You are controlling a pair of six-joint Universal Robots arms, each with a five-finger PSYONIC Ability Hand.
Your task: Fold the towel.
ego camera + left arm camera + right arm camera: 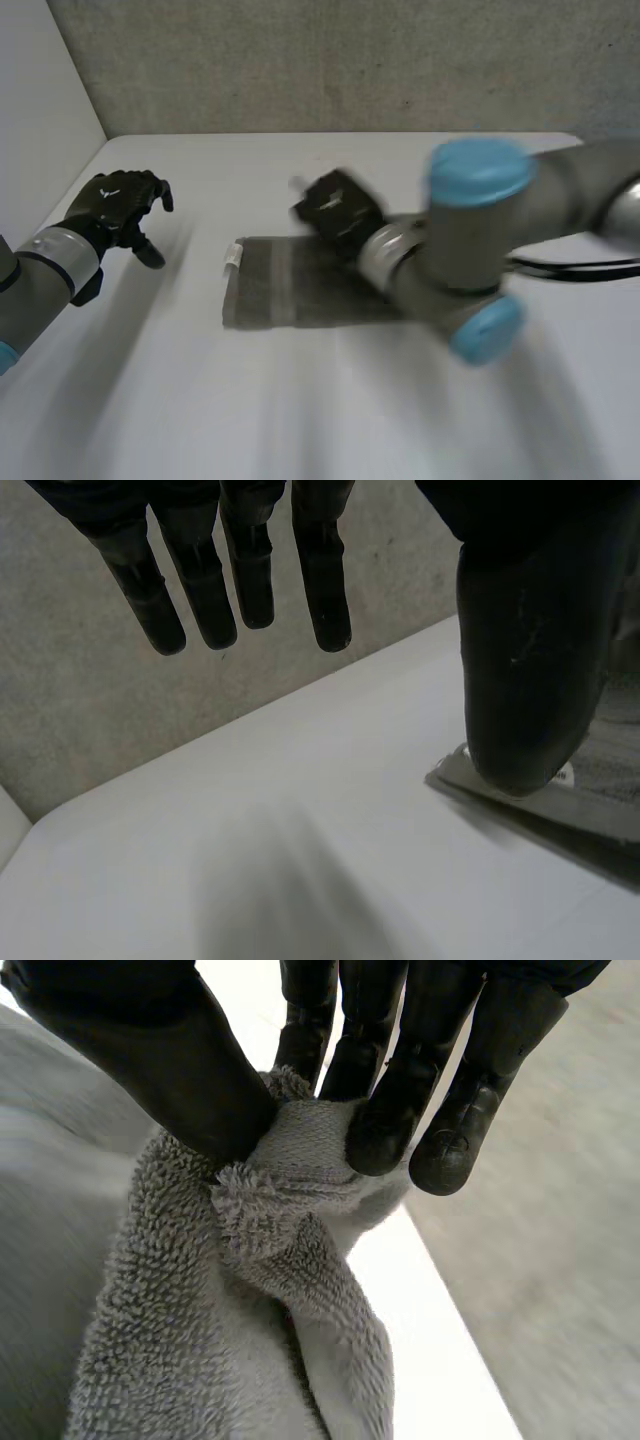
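A grey towel (285, 285) lies on the white table (300, 410), with a white label (232, 257) at its far left corner. My right hand (335, 205) is at the towel's far edge. In the right wrist view its fingers (385, 1130) and thumb pinch a raised bunch of the towel (250, 1330). The right arm (480, 240) hides the towel's right part. My left hand (120, 205) hovers left of the towel, apart from it. Its fingers (240, 580) are straight and hold nothing, and the towel's labelled corner (600, 800) lies past its thumb.
A grey wall (350, 60) runs behind the table's far edge. A white side panel (40, 90) stands at the left. Bare tabletop lies in front of the towel and around the left hand.
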